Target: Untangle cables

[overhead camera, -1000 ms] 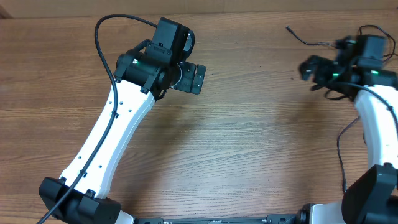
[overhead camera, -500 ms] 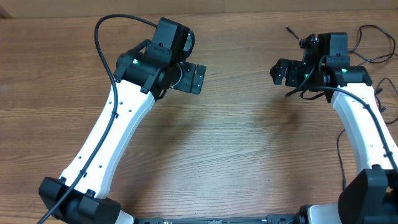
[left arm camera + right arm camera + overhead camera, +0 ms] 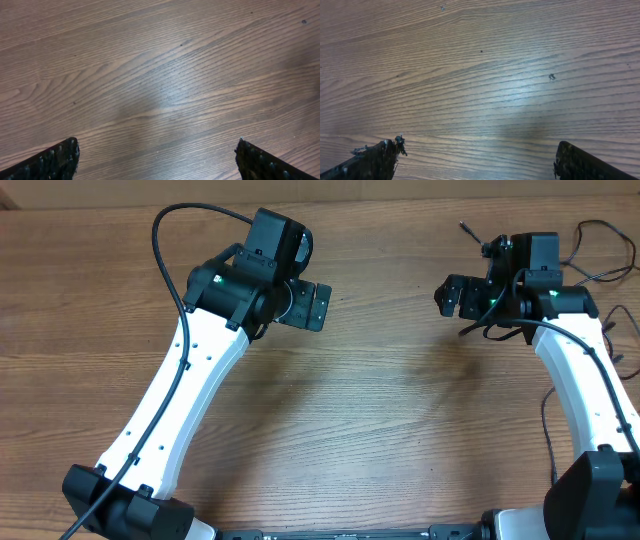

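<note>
**Both grippers wide open, cables bunched behind the right one**

The right gripper [image 3: 452, 293] hangs in the upper right of the overhead view, jaws spread wide with nothing between them. Its wrist view shows only bare table [image 3: 485, 75], plus a small dark scrap at one fingertip that I cannot identify. The cables [image 3: 470, 234] lie just behind it near the top right edge, some seemingly draped about its wrist. The left gripper [image 3: 311, 305], upper centre-left, is equally wide and empty, probably placed ready to take a second strand.
</note>
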